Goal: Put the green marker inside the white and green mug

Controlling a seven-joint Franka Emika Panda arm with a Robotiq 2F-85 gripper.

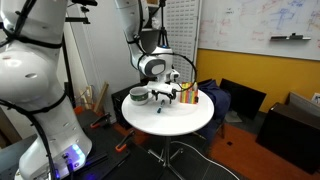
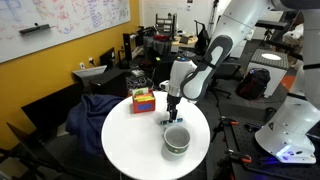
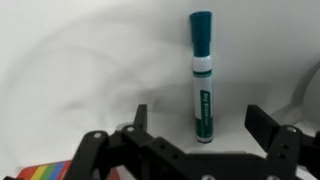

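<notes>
The green marker (image 3: pixel 201 75) lies flat on the round white table (image 1: pixel 175 122). In the wrist view its capped end points away from the camera and its other end sits between the fingers of the gripper (image 3: pixel 200 114), which are spread wide and touch neither side of it (nothing is gripped). In an exterior view the gripper hangs low over the table between the upright white and green mug (image 1: pixel 139 100) and a rainbow-striped block (image 1: pixel 190 97).
</notes>
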